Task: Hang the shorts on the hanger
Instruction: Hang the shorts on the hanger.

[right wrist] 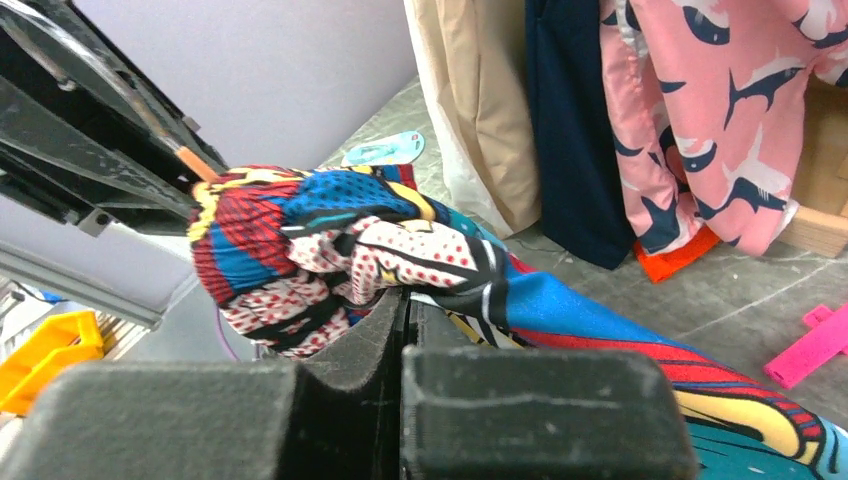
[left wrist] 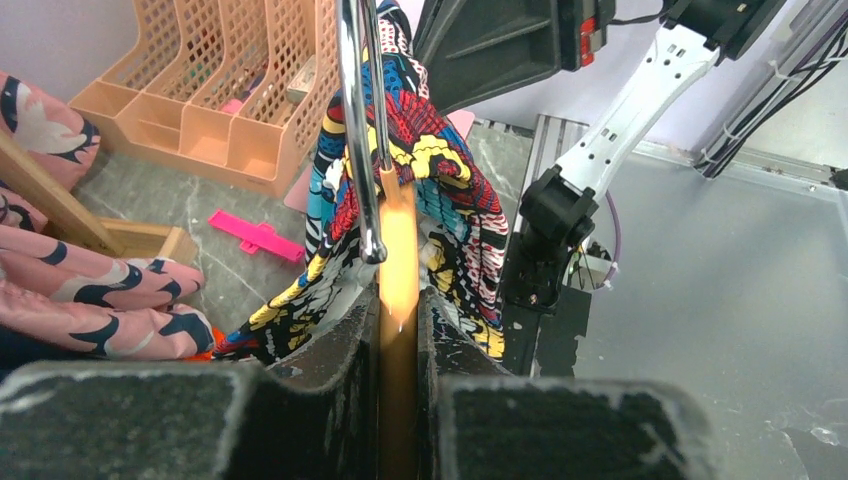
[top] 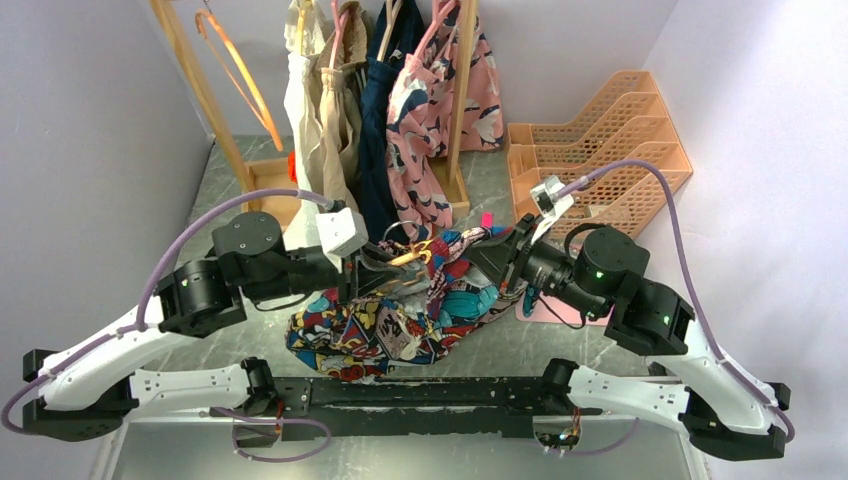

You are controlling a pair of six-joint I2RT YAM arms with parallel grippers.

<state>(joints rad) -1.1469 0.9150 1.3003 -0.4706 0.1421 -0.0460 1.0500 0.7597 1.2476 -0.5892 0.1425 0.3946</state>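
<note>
The left gripper [left wrist: 398, 335] clamps the slim orange-tan clothes hanger [left wrist: 398, 250] just below its silver metal hook, while the right gripper [right wrist: 405, 300] is pinched tight on the comic-book print shorts [right wrist: 330, 235]. The shorts drape over the hanger between the arms, their lower half hanging in the air above the grey table [top: 520, 345] near the middle of its near edge.

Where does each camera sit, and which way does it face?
Top: above and behind the robot, looking down at the table, left arm, right arm and shorts.
Left wrist: on the left arm, looking past the left gripper, shut on the hanger, toward the right arm.
Right wrist: looking past the right gripper, pinching the shorts, toward hanging clothes.
All three show the shorts.
</note>
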